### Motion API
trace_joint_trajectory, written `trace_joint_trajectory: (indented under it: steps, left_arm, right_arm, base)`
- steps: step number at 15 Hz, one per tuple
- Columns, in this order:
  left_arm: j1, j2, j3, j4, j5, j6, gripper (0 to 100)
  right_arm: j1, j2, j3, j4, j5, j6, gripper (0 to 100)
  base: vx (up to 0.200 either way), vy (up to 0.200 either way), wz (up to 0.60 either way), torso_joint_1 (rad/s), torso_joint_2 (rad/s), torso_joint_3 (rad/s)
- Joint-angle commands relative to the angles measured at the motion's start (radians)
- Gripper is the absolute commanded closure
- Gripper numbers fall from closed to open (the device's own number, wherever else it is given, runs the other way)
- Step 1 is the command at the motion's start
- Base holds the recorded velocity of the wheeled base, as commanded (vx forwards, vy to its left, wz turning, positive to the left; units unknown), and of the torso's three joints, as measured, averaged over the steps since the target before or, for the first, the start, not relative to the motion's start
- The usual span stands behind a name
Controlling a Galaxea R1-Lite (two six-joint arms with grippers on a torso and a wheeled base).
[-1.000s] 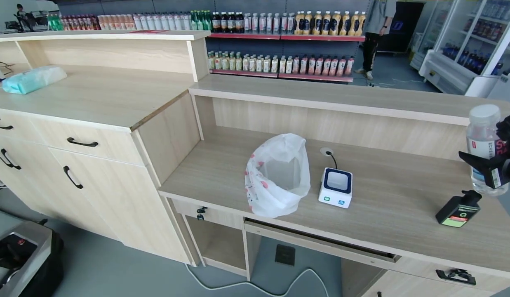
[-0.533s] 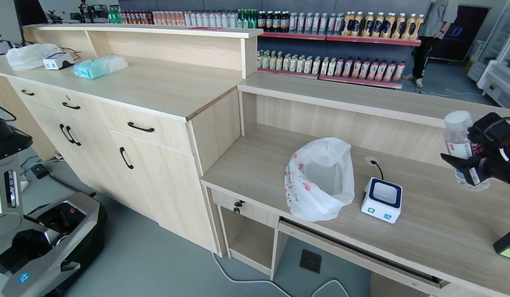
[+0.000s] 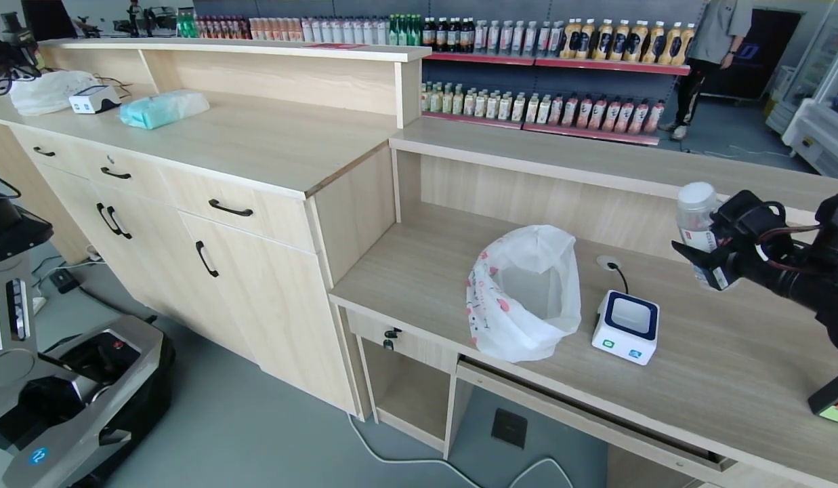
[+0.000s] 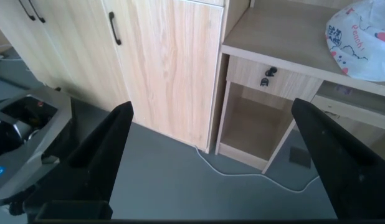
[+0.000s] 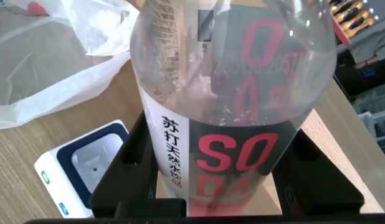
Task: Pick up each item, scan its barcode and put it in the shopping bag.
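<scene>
Wood-grain checkout counter point(image 3: 730, 346) with drink shelves behind it, pretty standard shop setup. The right gripper point(image 3: 708, 268) had its fingers clamped on a clear soda bottle point(image 3: 696, 203), holding it upright in the air above the counter, off to the right of the scanner point(image 3: 625, 327) and higher than it. So I'd call the pick-up of that item done, with the scan and the bagging both left. The shopping bag point(image 3: 524, 291) stood open just beside the scanner, and as far as I could see nothing was in it. A black handheld thing point(image 3: 832, 400) lay at the counter's right end; couldn't tell if it was another item. The left gripper point(image 4: 214, 158) hung spread wide with nothing in it, high over the floor by the cabinet fronts. Room-wise, bare counter lay between bottle and scanner, so an easy path. Stuff to mind: the raised ledge point(image 3: 595, 159) along the back, the scanner's cable point(image 3: 618, 274), and the front edge, which bag and scanner both sat near.
</scene>
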Motion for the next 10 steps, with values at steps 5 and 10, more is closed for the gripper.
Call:
trace_joint_trajectory:
  steps: [5,10]
  left_arm:
    - [0.000,0.002,0.000,0.000,-0.001,0.000,0]
    - [0.000,0.002,0.000,0.000,0.000,0.000,0]
  right_arm:
    - [0.005,0.166,-0.048,-0.060,0.136,0.012,100]
    - [0.013,0.237,-0.063,-0.132,0.187,-0.015,100]
  base:
    - [0.000,0.000,0.00,0.000,0.00,0.000]
    - [0.000,0.000,0.00,0.000,0.00,0.000]
